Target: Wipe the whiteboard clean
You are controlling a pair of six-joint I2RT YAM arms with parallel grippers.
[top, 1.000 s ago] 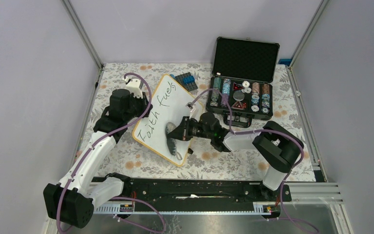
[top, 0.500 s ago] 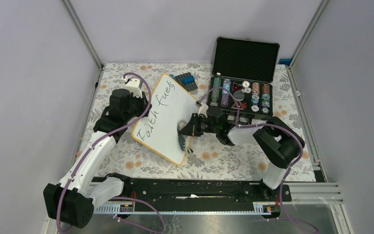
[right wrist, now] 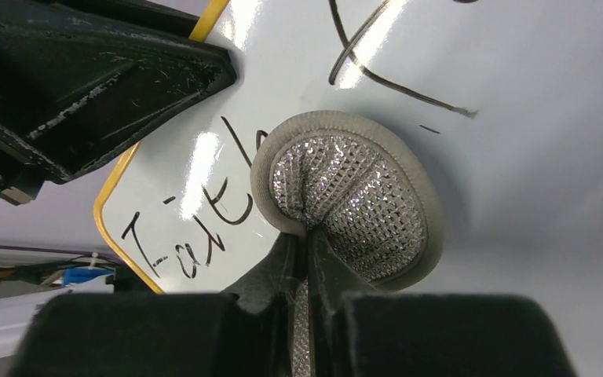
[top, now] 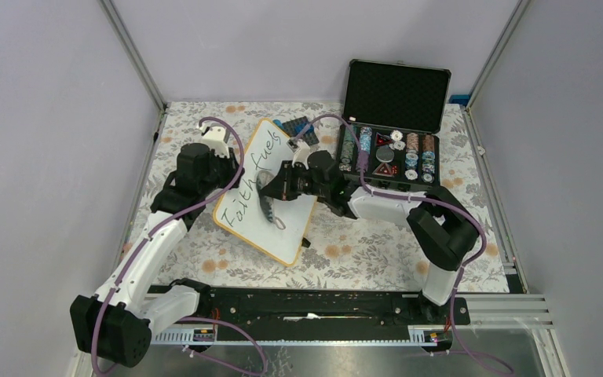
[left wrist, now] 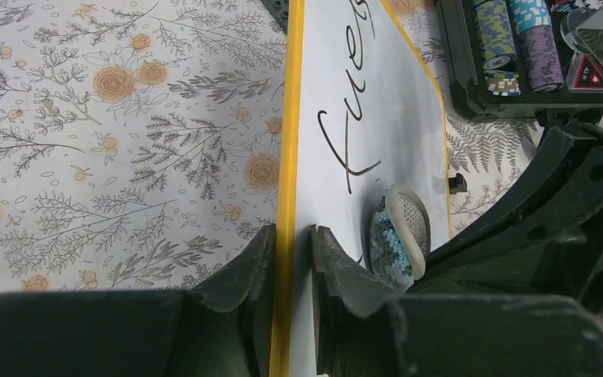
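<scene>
Since a second ago the right tool [top: 275, 190], pinching a scrubbing pad [right wrist: 353, 196], slid across the whiteboard [top: 283, 229] toward the table's [top: 377, 253] far-left corner; left tool [left wrist: 290, 243] clamps its rim.

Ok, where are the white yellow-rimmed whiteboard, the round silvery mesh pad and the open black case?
whiteboard [top: 284, 234]: top external view, bare lower corner.
mesh pad [right wrist: 353, 196]: right wrist view, centre.
black case [top: 396, 85]: top external view, foam lid.

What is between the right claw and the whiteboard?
A round cleaning pad, pinched in the right claw, against the whiteboard; the right wrist view shows it.
</scene>
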